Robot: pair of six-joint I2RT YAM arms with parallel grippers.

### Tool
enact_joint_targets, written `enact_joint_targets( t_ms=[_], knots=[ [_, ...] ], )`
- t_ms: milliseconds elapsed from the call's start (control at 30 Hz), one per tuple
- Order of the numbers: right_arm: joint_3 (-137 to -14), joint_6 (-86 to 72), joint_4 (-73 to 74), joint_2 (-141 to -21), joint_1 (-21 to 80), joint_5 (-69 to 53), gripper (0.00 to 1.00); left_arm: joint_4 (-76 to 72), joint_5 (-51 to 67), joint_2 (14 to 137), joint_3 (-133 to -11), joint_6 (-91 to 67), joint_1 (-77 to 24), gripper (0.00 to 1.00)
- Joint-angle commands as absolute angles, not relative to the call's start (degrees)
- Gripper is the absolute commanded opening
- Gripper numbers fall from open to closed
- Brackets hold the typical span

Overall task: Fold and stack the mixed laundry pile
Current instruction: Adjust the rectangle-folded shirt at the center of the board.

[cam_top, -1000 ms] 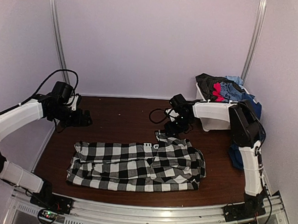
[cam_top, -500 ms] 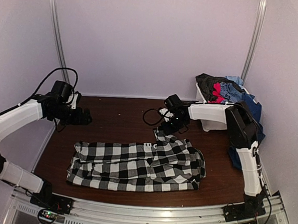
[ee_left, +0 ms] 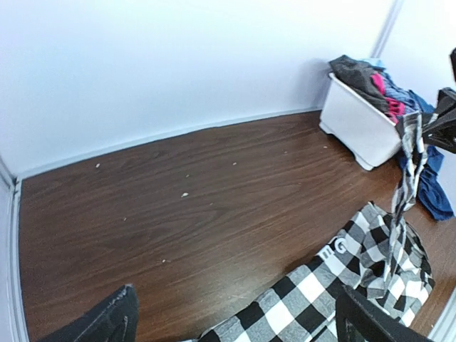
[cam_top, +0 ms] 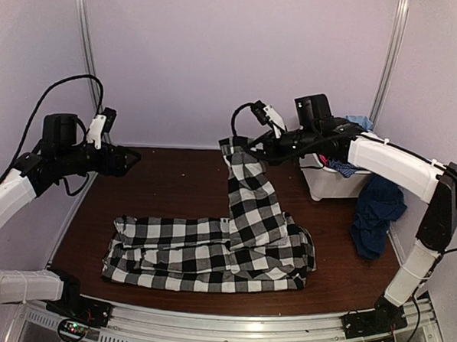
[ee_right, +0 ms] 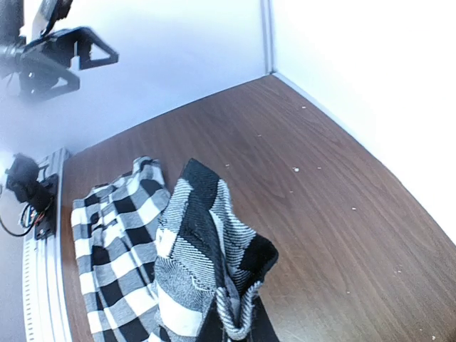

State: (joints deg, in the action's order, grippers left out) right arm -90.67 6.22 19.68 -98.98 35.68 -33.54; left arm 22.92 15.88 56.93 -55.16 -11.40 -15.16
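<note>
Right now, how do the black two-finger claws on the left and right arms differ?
The left gripper stands wide open and empty; the right gripper is shut on an edge of the black-and-white checked shirt. The left gripper hangs over bare brown table; the right gripper, near the white plastic bin, holds a strip of shirt up. Both are black and clear of the table.
</note>
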Motion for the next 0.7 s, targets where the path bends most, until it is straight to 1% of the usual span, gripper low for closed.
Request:
enact_joint_targets(
  t_ms=[0,133,267,333,500,600,667],
  knots=[
    [-83.16,9.44,17.24,-96.63,38.76,-41.56,0.0,17.3,26.02,53.35,-54.8,-3.63,-18.0,0.98],
    [-78.86,11.09,15.9,-93.09,42.09,-42.05,0.0,17.07,24.5,52.95,-54.93,3.21,-27.59,0.98],
    [-75.68,12.04,14.39,-90.46,45.34,-41.43,0.0,16.47,20.82,56.14,-55.31,8.12,-37.51,0.97],
    [-74.3,12.16,13.57,-89.22,46.71,-41.17,0.0,14.15,19.77,58.13,-54.76,9.12,-40.95,0.96],
    [-72.48,12.7,13.71,-87.1,49.89,-40.18,0.0,10.95,20.58,65.35,-56.88,9.18,-45.7,0.93],
    [-72.32,12.93,14.51,-86.44,51.08,-39.89,0.0,8.64,23.0,68.7,-58.3,8.2,-46.57,0.92],
    [-72.2,13.21,15.41,-86.11,51.6,-39.07,0.0,7.91,25.14,70.39,-59.37,7.44,-46.73,0.89]
  ],
)
